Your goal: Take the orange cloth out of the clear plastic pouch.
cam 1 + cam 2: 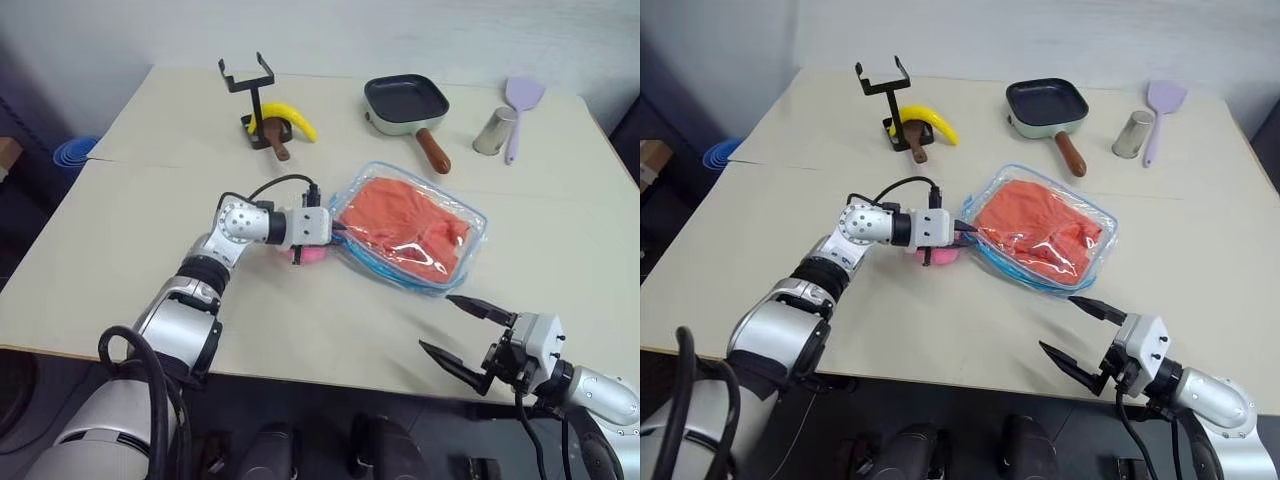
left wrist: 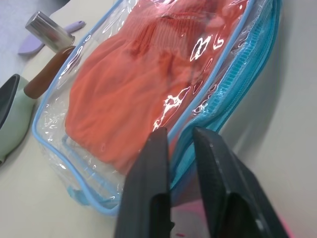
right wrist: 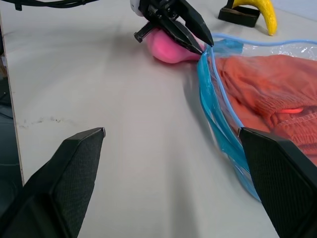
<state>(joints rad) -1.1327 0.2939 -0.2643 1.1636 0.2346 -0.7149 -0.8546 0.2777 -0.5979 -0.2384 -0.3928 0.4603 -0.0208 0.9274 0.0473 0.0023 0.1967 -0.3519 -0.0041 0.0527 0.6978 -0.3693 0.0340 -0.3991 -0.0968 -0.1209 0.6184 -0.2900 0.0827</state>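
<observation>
Orange cloth (image 1: 402,222), wrinkled, fills glossy clear plastic pouch (image 1: 466,214); left gripper (image 1: 335,233) is closing on its blue edge; right gripper (image 1: 463,331) gapes empty.

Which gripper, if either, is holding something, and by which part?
The left gripper is closing on the clear plastic pouch, not yet pinching its blue zipper edge at the end by the pink charm. The right gripper is open and holds nothing.

Silver-grey arms w/ black cables, white wrist blocks, black fingers (image 1: 462,336).
</observation>
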